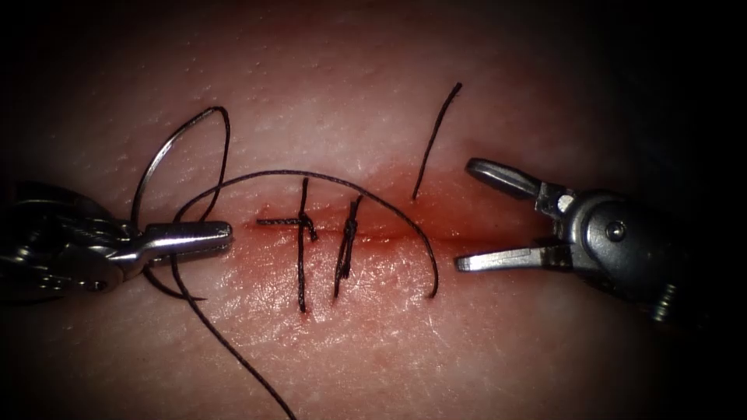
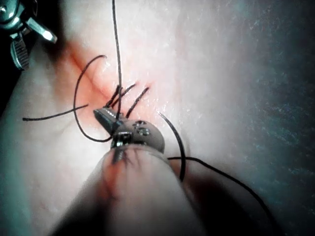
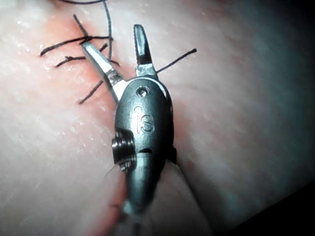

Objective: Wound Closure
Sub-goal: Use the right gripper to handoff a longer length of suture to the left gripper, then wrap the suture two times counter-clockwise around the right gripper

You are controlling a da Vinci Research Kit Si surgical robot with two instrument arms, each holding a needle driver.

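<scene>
The cut [image 1: 389,237] runs across the tissue [image 1: 506,342], with two tied stitches [image 1: 301,257] at its left half. My left tool [image 1: 226,230] lies at the cut's left end, jaws shut on the thread [image 1: 327,177]. That thread arcs over both stitches and enters the tissue at the near edge further right. The curved needle [image 1: 159,159] arcs above the left tool's wrist, outside the tissue, left of the cut. My right tool [image 1: 464,215] hovers at the cut's right end, jaws wide open and holding nothing. In the wrist views, the left tool [image 2: 101,115] grips thread and the right tool [image 3: 112,37] gapes over the stitches.
A free thread tail [image 1: 436,136] rises from the far edge of the cut, between the stitches and the right tool. A long strand [image 1: 233,358] trails from the left tool toward the near edge of the view. Red fluid [image 1: 475,225] stains the cut's margins.
</scene>
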